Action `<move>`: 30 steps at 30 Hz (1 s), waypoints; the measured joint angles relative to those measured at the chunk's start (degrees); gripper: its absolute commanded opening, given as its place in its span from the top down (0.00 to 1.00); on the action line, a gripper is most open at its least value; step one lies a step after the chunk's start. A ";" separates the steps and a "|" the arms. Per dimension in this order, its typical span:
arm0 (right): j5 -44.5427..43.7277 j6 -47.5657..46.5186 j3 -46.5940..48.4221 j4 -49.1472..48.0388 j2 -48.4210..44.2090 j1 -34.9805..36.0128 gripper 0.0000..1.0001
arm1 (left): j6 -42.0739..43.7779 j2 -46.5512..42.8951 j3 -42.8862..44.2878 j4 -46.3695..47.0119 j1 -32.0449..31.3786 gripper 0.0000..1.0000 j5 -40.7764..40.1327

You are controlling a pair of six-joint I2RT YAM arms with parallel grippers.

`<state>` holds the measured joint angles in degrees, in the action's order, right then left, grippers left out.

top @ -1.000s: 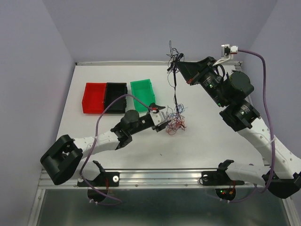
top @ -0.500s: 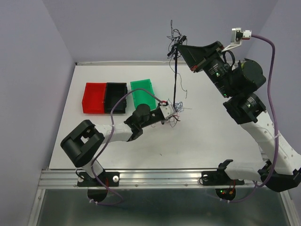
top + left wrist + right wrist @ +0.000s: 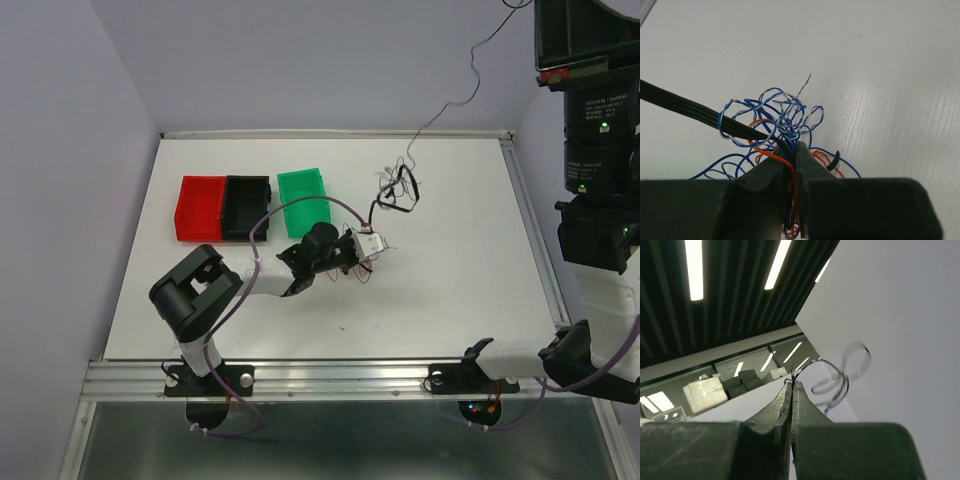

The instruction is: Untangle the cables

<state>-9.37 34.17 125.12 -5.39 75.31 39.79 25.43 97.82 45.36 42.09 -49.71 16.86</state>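
The cables [image 3: 775,120] form a clump of thin blue, red and black wires on the white table. My left gripper [image 3: 790,147] is shut on the clump, with red, blue and black strands pinched between its jaws. In the top view the left gripper [image 3: 372,243] is held low above the table beside the cables [image 3: 392,190]. One thin black wire [image 3: 450,100] rises from the clump to the top right. My right gripper [image 3: 791,382] is shut on the end of that black wire [image 3: 840,382], high in the air. Its fingertips are above the top view's edge.
A red bin [image 3: 200,208], a black bin [image 3: 245,206] and a green bin [image 3: 305,200] stand in a row left of the clump. The right arm [image 3: 598,150] towers at the right edge. A flat black ribbon [image 3: 685,102] crosses the clump.
The right arm has swung up and to the right, drawing one black wire out of the clump. The left gripper has slid in and closed on the remaining tangle.
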 measured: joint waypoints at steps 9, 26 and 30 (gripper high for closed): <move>-14.95 -8.90 -33.42 -0.98 -18.60 0.00 0.99 | 5.99 -10.36 1.97 -17.81 -0.07 0.83 5.86; -31.21 -10.36 -76.65 2.54 -31.30 0.00 0.99 | 14.21 -26.75 3.34 -37.88 -0.87 0.47 8.33; -26.10 -9.84 -76.96 2.19 -29.03 0.00 0.99 | 14.58 -29.59 1.66 -37.68 -1.07 0.40 5.40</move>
<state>-35.46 24.34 48.16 -3.20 46.28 39.79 40.01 68.23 47.03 4.40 -50.78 22.26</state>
